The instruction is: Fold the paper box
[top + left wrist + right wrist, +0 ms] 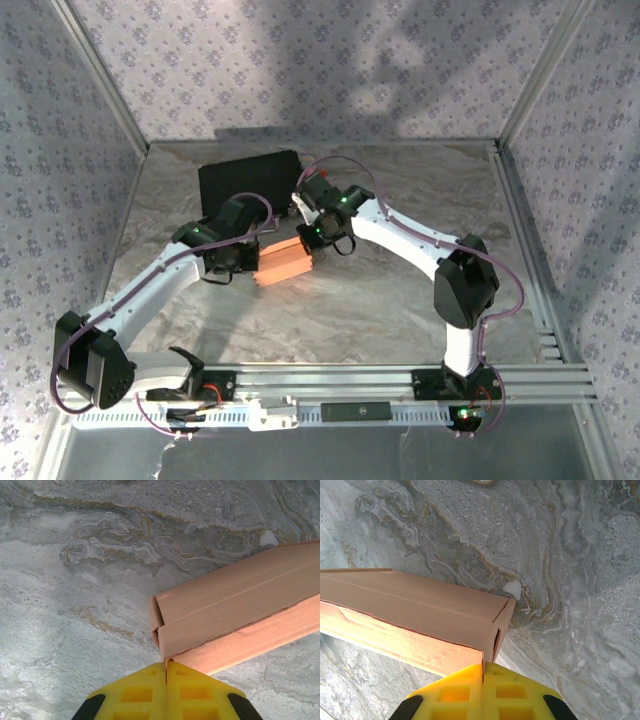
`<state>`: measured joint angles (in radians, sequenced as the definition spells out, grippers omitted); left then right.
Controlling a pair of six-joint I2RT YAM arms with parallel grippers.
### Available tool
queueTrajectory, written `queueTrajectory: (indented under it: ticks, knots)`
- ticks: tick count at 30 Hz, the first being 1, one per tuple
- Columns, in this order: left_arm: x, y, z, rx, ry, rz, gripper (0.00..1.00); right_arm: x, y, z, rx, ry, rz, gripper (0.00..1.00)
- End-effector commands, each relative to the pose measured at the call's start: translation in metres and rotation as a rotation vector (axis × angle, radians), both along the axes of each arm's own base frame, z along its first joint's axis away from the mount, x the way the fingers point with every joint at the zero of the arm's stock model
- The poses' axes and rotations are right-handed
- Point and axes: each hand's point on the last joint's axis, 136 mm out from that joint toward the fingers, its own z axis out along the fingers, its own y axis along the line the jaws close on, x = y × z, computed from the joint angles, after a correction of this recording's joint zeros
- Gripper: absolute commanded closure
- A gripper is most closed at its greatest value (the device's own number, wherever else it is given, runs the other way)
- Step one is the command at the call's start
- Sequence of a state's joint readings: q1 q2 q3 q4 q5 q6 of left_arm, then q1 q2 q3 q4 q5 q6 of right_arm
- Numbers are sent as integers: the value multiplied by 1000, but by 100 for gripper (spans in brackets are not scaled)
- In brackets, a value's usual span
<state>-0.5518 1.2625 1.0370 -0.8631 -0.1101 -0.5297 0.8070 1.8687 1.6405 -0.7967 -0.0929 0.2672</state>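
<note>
Cardboard of light orange-tan colour makes the paper box (285,262), which is held up above the marbled table (400,310) near its middle, just in front of the black case (245,178). We see it as a long, folded-up shape between the two arms. The left gripper (165,666) has its yellow fingers (135,692) pressed together with hardly any gap, and their tip touches the lower corner of one end of the box. The right gripper (483,666) is the same, fingers together, tip against the corner of the opposite end. A thin edge of cardboard is pinched between each pair.
</note>
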Motion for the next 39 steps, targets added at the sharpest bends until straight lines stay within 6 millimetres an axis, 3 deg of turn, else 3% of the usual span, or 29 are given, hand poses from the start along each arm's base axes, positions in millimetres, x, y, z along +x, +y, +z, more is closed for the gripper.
queueTrajectory:
  ticks: [1,39]
  knots:
    - [8,-11,-1,-56,-18,40,100,-8,12,-1,30,18,-26,100]
    - [18,-24,10,-241,20,112,100,-10,9,7,81,32,-63,100]
